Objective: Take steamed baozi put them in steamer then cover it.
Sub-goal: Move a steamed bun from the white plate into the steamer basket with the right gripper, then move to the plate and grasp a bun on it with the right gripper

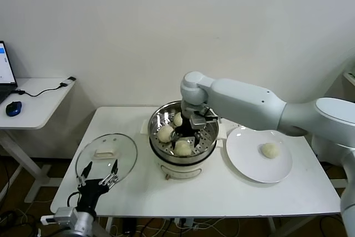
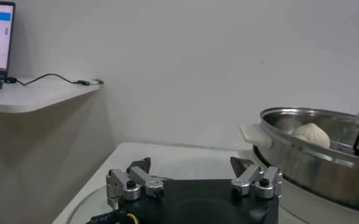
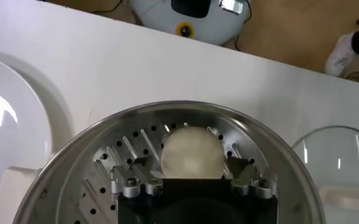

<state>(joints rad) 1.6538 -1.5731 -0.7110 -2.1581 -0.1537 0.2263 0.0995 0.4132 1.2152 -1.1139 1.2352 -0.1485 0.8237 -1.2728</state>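
surface: white table (image 1: 222,192) | directly on it — steamer (image 1: 183,137) mid-table | cover (image 1: 107,155) flat toward the left edge | white plate (image 1: 249,159) right of steamer

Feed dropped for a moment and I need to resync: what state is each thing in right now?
Steamer: uncovered, three baozi inside.
Baozi in steamer: resting on the perforated bottom.
Last baozi: alone on the plate.
Cover: flat on the table, off the steamer.
Right gripper: open, down inside the steamer, one baozi between its fingers.
Left gripper: open, parked by the cover.
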